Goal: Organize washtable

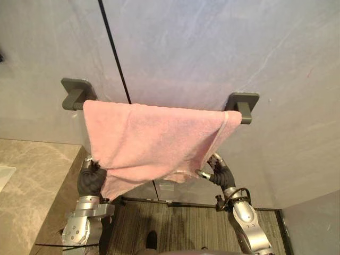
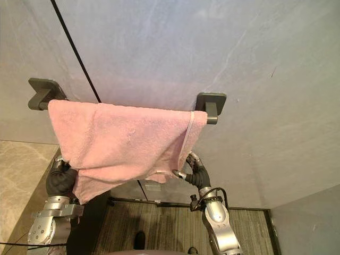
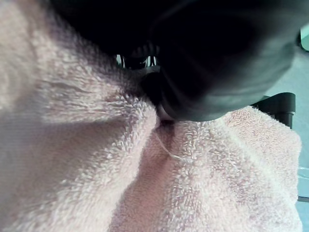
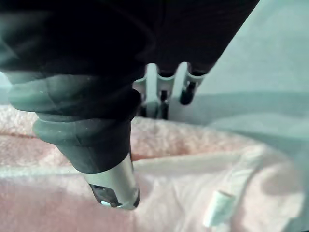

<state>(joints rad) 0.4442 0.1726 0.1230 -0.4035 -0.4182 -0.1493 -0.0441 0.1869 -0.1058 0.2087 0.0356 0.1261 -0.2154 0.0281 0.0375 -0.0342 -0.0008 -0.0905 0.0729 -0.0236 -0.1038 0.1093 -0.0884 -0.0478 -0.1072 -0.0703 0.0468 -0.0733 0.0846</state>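
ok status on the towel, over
Left hand under low corner of pink terry towel. Right hand at opposite edge. Towel draped between dark grey wall brackets. Nothing blocking.

The pink towel [image 1: 154, 143] is thick terry cloth with a fuzzy, matt looped pile. The 2 brackets [image 1: 241, 101] look dark and matt. The wall [image 1: 212, 48] is smooth, grey, stone-like panel, and the counter [image 1: 32, 175] is polished beige veined marble.

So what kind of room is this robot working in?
Probably a bathroom: a pink towel hangs between dark wall brackets on a grey stone-look wall, with a beige marble-look counter to the left.
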